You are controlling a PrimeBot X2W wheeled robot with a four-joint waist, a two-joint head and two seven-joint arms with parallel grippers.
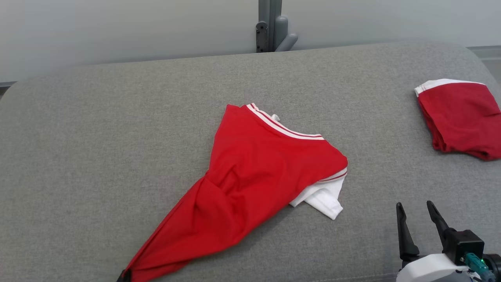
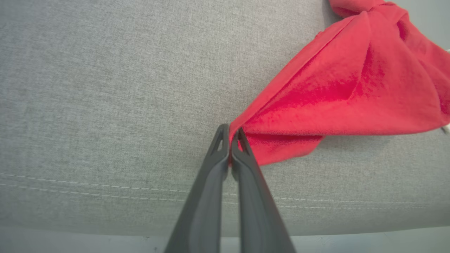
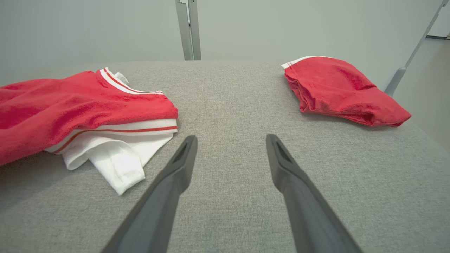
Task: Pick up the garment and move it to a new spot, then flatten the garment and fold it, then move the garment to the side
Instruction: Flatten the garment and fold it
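Left tool (image 2: 230, 135) pinched together on a corner of the red short-sleeved cloth garment with white trim (image 1: 254, 168), at the grey fabric counter's (image 1: 117, 137) near edge; garment spreads toward the centre; right tool (image 1: 414, 203) apart, empty, near-right corner; folded red cloth bundle (image 1: 462, 117) at the right edge.

The head view looks forward and down from above the near edge of the tabletop (image 1: 117, 117), taking in its width up to the wall (image 1: 117, 31). The left wrist view sits very close, looking steeply down along the left gripper (image 2: 231, 129) at the near edge. The right wrist view skims low toward the far post (image 3: 188, 30) — sharing the red garment (image 3: 70, 102) and second folded garment (image 3: 337, 88) with the head view.
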